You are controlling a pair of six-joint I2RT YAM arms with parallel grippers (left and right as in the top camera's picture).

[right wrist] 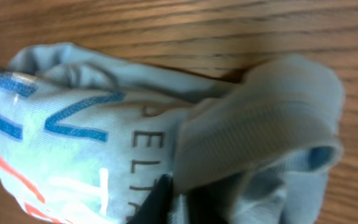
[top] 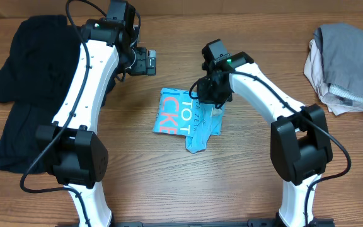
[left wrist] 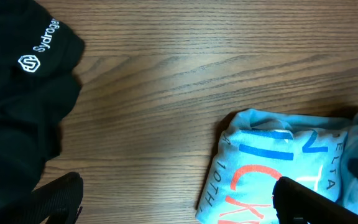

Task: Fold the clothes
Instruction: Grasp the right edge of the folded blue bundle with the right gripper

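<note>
The light blue T-shirt [top: 180,116] lies bunched into a small, uneven packet at the middle of the wooden surface [top: 263,25], with large blue and orange-red letters facing up. A narrower tongue of the cloth trails from the packet toward 5 o'clock.

The right gripper [top: 212,94] sits on the packet's 1 o'clock corner, its jaws clenched. In the right wrist view a dark fingertip [right wrist: 159,200] is buried in the folds just below the ribbed neckband [right wrist: 260,121]. It appears to be pinching a thin layer of the T-shirt, though the pinch point itself is hidden by cloth.

The left gripper [top: 147,61] hangs at about 11 o'clock from the T-shirt, apart from it, with its jaws spread wide and grasping nothing. In the left wrist view its two dark fingers [left wrist: 58,199] frame bare wood, and the printed face of the T-shirt lies beside the right-hand one.

A black shirt [top: 24,82] sprawls at 9 o'clock on the surface, partly under the left arm, with a small white logo [left wrist: 39,46] showing on it. A pile of grey and beige garments [top: 348,63] rests at 2 o'clock, well apart from the T-shirt.
</note>
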